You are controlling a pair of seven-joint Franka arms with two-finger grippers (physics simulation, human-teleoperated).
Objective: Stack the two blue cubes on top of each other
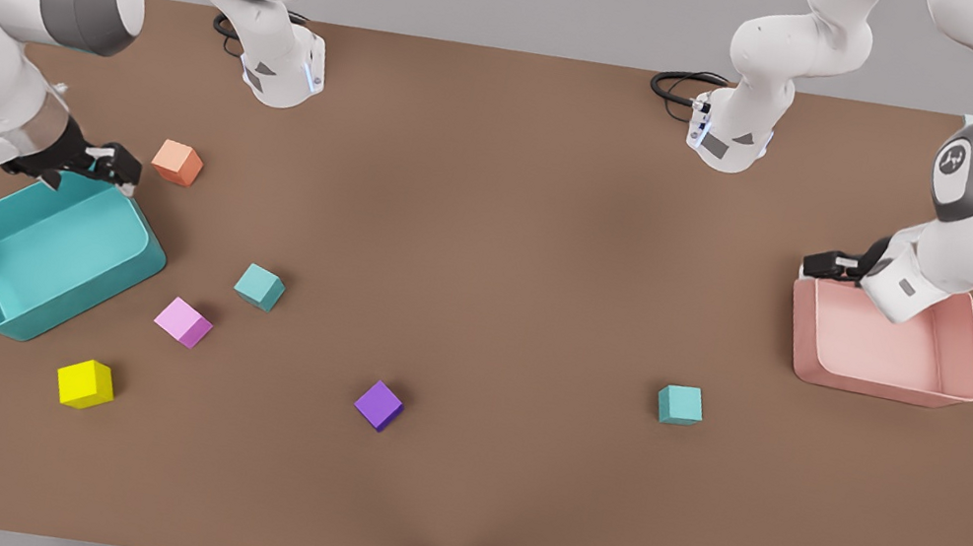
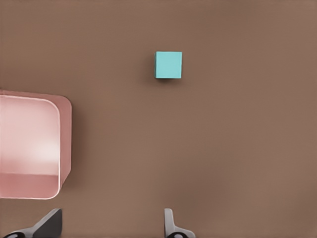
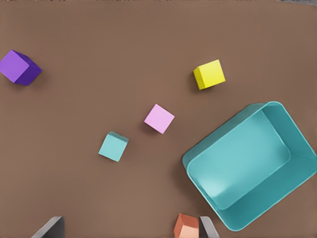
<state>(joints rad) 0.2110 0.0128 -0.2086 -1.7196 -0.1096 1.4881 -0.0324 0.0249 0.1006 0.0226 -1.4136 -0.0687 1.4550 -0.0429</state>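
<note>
Two blue cubes (image 1: 259, 286) (image 1: 680, 404) flat on table (image 1: 516, 218), well apart. Left gripper (image 1: 823, 264) above pink bin (image 1: 878, 382), fingers spread, empty. Right gripper (image 1: 115, 166) over teal bin (image 1: 50, 251), fingers spread, empty.

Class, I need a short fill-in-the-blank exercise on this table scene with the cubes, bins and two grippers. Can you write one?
1. The left gripper hovers at the edge of the ____ bin.
2. The right gripper hovers beside the ____ cube.
3. The two blue cubes lie ____ on the table.

Missing words: pink; orange; apart
</note>
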